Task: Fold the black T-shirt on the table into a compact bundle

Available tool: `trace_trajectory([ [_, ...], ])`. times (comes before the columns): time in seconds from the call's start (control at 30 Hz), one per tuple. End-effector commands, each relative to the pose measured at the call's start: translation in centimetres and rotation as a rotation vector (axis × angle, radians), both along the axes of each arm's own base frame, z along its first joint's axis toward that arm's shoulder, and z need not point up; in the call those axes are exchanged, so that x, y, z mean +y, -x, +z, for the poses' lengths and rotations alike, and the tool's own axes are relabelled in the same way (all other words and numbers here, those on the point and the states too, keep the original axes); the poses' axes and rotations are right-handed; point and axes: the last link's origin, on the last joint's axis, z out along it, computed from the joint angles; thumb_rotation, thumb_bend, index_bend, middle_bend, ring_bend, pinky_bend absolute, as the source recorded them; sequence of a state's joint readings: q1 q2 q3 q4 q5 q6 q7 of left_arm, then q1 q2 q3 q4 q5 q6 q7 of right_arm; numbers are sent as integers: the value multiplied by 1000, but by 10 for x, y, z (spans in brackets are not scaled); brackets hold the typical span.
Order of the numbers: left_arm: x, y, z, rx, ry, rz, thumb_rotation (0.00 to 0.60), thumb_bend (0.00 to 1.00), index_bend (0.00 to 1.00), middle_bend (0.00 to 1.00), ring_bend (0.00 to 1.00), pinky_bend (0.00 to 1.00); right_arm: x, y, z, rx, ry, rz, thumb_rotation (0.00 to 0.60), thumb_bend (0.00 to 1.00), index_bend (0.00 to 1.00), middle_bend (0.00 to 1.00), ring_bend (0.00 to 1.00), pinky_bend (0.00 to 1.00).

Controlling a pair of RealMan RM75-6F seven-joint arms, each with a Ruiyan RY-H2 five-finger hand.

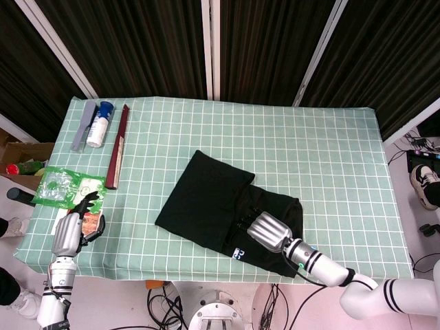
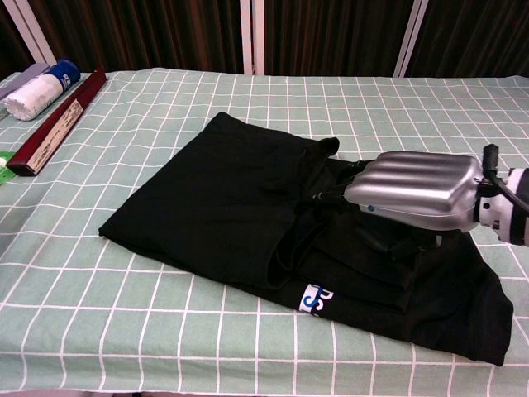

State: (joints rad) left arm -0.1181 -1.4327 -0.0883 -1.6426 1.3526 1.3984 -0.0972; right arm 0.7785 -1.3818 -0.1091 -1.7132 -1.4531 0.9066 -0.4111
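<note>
Our right hand [image 2: 413, 195] sits low over the near-right part of the black T-shirt [image 1: 206, 199], fingers pointing left toward its middle; whether they pinch cloth we cannot tell. The shirt lies partly folded mid-table, long axis running from far-left to near-right — so the fold's free edge is just ahead of this hand. Our left hand [image 1: 71, 230] hovers at the table's [image 1: 330, 151] near-left edge, fingers loosely curled on nothing, well apart from the shirt. The spray can [image 1: 100, 124] and the long dark red box [image 1: 118, 144] stand clear.

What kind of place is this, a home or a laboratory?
Most likely a robot lab or recording studio, not a home: dark curtains close in the table with its green checked cloth, cables trail on the floor beneath, and the right hand rests over the black T-shirt.
</note>
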Motion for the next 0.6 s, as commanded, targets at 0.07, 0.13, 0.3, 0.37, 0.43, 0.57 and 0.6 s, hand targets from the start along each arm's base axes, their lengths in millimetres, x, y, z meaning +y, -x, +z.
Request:
trace_trajectory([
  [0.07,2,-5,1,6,-1,-14,283,449,134,188,247,305,7,13,27,-114,93,2,600,736,113,230,260,176],
  [0.13,3,-6,2,10,-4,-17,285,449,134,188,247,305,9,21,38,-159,144,12,600,679,121,241,260,177],
  [0.3,4,-8,5,12,-8,-18,278,448,134,188,247,305,21,66,57,-157,227,12,600,275,220,270,234,177],
  [0.37,4,-8,4,13,-4,-20,280,448,134,188,247,304,27,87,56,-119,251,17,600,137,230,268,217,177],
  [0.43,5,-10,3,12,0,-22,283,448,134,188,246,305,31,102,51,-102,264,26,600,57,237,257,199,177],
  [0.57,5,-13,2,9,7,-26,281,449,134,186,247,305,34,119,35,-90,266,69,600,39,287,252,183,176],
  [0.6,5,-13,2,9,8,-26,282,448,134,185,246,304,35,122,32,-88,263,77,600,38,294,249,179,171],
])
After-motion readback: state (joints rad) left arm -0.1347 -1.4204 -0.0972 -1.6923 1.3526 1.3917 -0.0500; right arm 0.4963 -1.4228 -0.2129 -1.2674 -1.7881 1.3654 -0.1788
